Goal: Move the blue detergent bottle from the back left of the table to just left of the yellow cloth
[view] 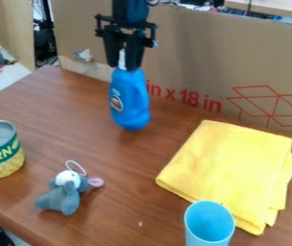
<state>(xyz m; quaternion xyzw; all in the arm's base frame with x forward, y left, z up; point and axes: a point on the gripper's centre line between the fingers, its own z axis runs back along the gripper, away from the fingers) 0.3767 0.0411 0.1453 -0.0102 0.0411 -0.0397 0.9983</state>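
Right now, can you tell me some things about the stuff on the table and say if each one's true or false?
1. The gripper holds the blue bottle by its top. True.
2. The corn can is lying on its side. False: the corn can stands upright.
3. The yellow cloth is folded. True.
4. The grey plush toy is on the yellow cloth. False: the grey plush toy is on the wooden table.
5. The light blue cup's open end faces up. True.

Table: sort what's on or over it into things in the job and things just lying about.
In the job:
- tool
- blue bottle, held by its top

Apparently just lying about:
- corn can
- stuffed mouse
- yellow cloth
- blue cup
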